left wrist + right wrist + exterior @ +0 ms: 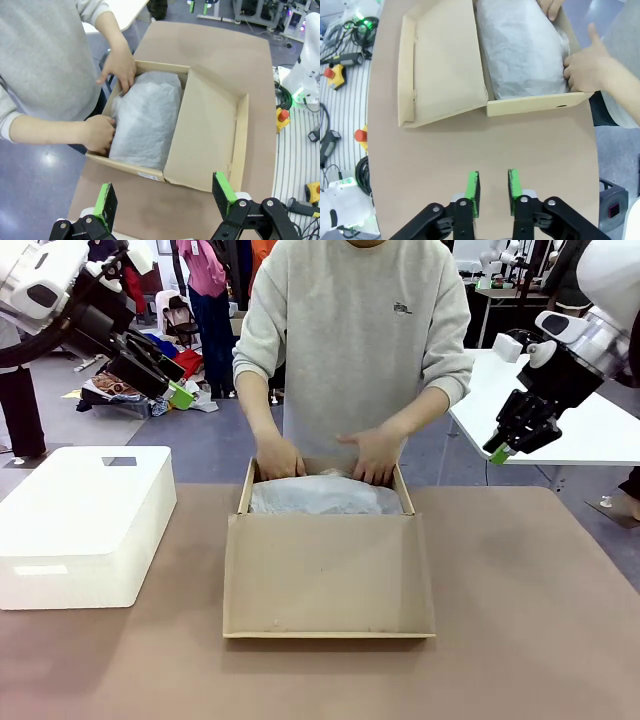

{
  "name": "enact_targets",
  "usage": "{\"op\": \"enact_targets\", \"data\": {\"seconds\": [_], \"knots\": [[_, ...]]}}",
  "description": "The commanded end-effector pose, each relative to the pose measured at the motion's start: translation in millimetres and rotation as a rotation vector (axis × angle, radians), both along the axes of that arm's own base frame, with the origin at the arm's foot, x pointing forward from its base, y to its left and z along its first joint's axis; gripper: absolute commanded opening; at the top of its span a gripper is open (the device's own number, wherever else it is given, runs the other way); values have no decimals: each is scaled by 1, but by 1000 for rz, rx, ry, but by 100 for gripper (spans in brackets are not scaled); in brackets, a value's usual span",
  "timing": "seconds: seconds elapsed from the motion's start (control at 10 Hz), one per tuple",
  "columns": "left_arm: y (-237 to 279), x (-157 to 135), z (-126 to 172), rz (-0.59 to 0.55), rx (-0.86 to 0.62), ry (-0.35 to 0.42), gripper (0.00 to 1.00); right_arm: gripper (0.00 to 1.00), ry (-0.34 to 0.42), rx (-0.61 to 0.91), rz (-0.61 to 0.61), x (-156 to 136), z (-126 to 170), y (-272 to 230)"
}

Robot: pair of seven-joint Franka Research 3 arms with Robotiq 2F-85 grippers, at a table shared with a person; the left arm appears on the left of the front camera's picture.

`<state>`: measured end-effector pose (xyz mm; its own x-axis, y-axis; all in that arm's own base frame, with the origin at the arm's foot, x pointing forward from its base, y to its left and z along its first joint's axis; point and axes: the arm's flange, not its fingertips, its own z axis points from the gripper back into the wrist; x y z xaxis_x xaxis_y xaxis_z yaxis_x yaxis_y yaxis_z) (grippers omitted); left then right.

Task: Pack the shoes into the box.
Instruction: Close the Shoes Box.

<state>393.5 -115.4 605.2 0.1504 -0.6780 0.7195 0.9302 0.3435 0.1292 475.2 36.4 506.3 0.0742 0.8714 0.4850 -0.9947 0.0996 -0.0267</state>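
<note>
1. The box (330, 585) sat mid-surface (520, 620). Its lid flap lay open and flat toward the robot's side, with the tray on the person's side.
2. White tissue (322, 496) filled the tray and covered whatever lay under it, so I honestly couldn't make out the shoes.
3. The person had one hand (278, 456) and the other hand (375, 453) at the tray's far edge, both touching the tissue.
4. The left jaws (163, 189) were spread wide with nothing between them. They hung up in the air off the robot's left, well apart from the box. In the left wrist view the box lay below and ahead of the fingertips, with the tray's near short wall and the flap's edge closest.
5. The right jaws (493, 181) stood close together with a small gap and gripped nothing. They were raised on the robot's right over bare surface, clear of the box. In the right wrist view the tray's short wall was the part closest ahead of them.
6. A white plastic box (85, 525) sat on the surface at the robot's left, near the cardboard one but not touching it.
</note>
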Motion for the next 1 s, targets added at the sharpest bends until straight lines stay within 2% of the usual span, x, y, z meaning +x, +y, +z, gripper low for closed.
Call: {"op": "enact_targets", "data": {"seconds": [0.0,0.9], "knots": [[1,1,1,-11,-19,-3,100,0,37,38,-56,-4,-5,2],[1,1,1,-11,-19,-3,100,0,131,108,-110,-27,-50,5]]}}
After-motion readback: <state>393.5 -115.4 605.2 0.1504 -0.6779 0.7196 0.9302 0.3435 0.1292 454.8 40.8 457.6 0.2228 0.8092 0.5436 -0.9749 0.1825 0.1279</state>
